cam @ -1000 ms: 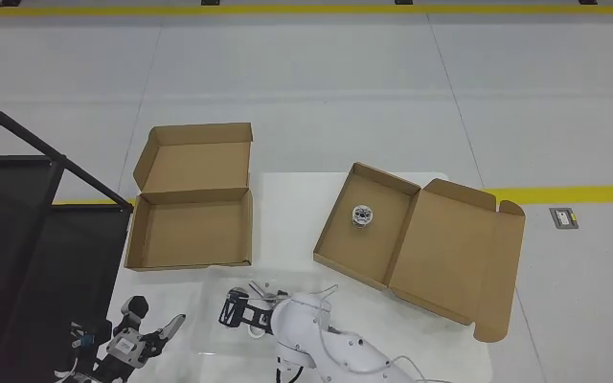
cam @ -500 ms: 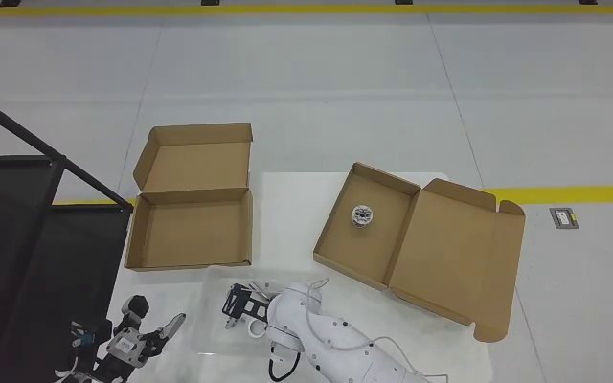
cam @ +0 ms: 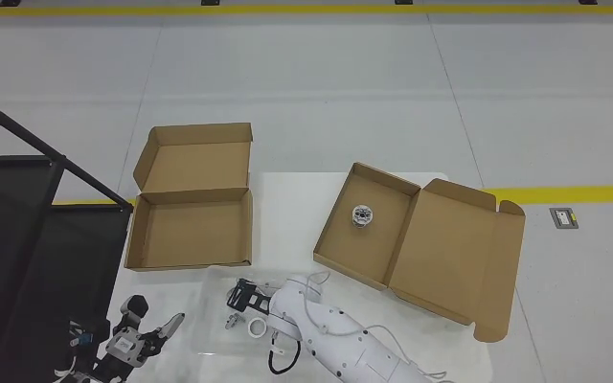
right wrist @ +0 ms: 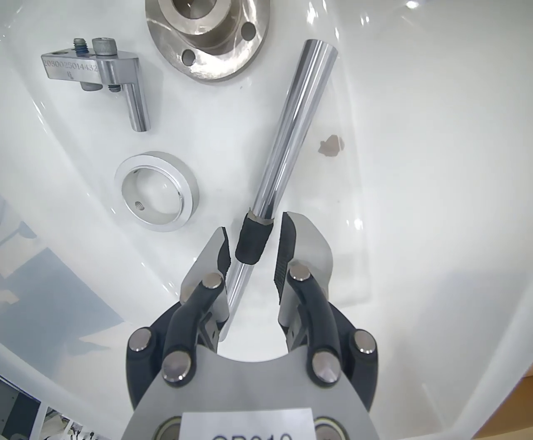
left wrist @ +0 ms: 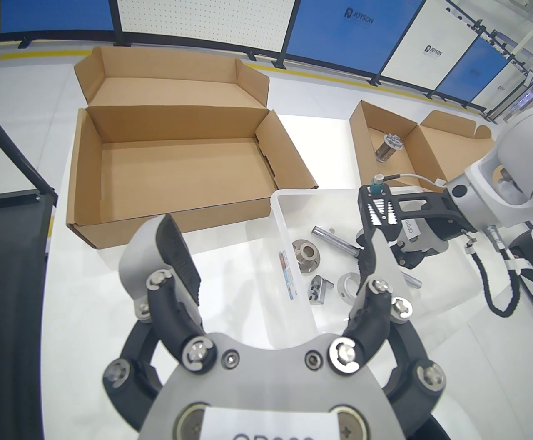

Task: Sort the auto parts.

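Checker: Nearest entry?
Robot: Item 1, my left pincer (left wrist: pixel 270 227). Fingers wide apart, nothing held. It hangs over the near edge of the table (cam: pixel 287 196), just outside the clear bin (left wrist: pixel 287 233), at the same post as a second ago

Checker: In the bin?
Robot: Item 2, my right pincer (right wrist: pixel 256 227). Over the last second it has pushed deeper into the bin and settled astride the steel rod (right wrist: pixel 291 125). Its fingers are apart, one on each side of the rod at its black band (right wrist: pixel 252 243), and not yet clamped. I judge the pick to be one squeeze away. Also in the bin, beside the rod: a flange (right wrist: pixel 210 33), a ring collar (right wrist: pixel 156 191) and a small bracket (right wrist: pixel 100 71)

Checker: Farther off?
Robot: Item 3, left box (cam: pixel 192 235), open, flap back. Item 4, right box (cam: pixel 335 244), open, with one toothed cylinder (cam: pixel 362 215) inside. Both are unmoved. I cannot tell which box should take the rod

Checker: Which view supplies what?
Robot: The right wrist view gives the gaps between fingers and rod, and the band. From the top my arm covers that spot, but both boxes show beyond the bin, well apart. The left wrist view shows my right pincer side-on, low inside the bin
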